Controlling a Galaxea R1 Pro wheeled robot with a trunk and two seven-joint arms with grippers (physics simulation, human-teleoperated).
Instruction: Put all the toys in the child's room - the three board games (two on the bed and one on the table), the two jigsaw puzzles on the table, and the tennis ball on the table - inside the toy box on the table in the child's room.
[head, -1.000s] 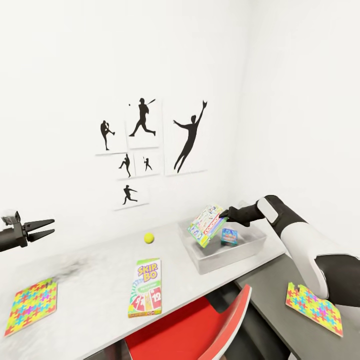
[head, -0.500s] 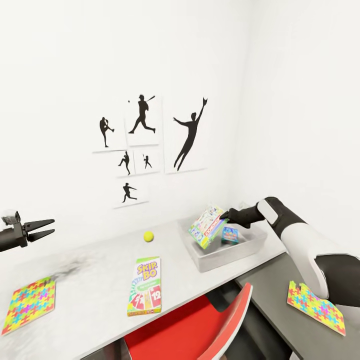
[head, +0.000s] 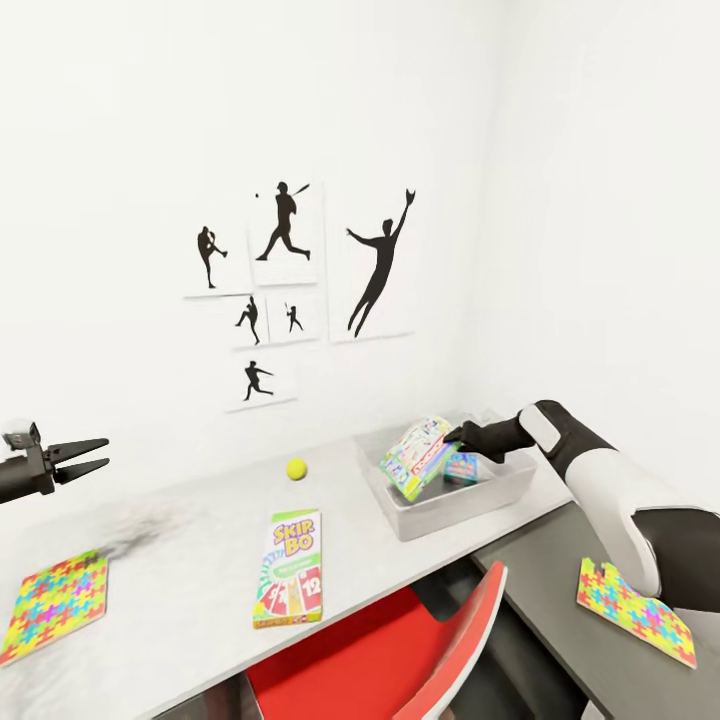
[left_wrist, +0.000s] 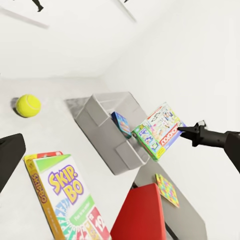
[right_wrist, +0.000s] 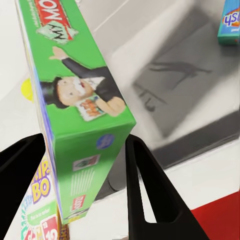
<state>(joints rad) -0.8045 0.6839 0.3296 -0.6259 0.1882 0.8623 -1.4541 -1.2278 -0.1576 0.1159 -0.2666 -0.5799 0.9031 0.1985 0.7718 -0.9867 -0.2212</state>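
Note:
My right gripper (head: 451, 435) is shut on the edge of the white and green Monopoly board game (head: 419, 457), which hangs tilted over the light-grey toy box (head: 452, 512). The wrist view shows the Monopoly box (right_wrist: 75, 100) clamped between both fingers (right_wrist: 145, 185). A small blue board game (head: 461, 467) leans inside the bin. The Skip-Bo game (head: 290, 568) lies flat on the table (head: 180, 560), with the tennis ball (head: 296, 468) behind it. One jigsaw puzzle (head: 55, 605) lies at the far left, another (head: 632, 612) on the lower dark section. My left gripper (head: 98, 453) hovers open at the left.
A red chair (head: 400, 650) is tucked under the table's front edge. Baseball silhouette pictures (head: 290, 290) hang on the white wall behind. The toy box stands near the room's corner, close to the right wall.
The right gripper has lowered the Monopoly box a little and carried it further over the toy box. The view has tilted slightly. The left arm has stayed put.

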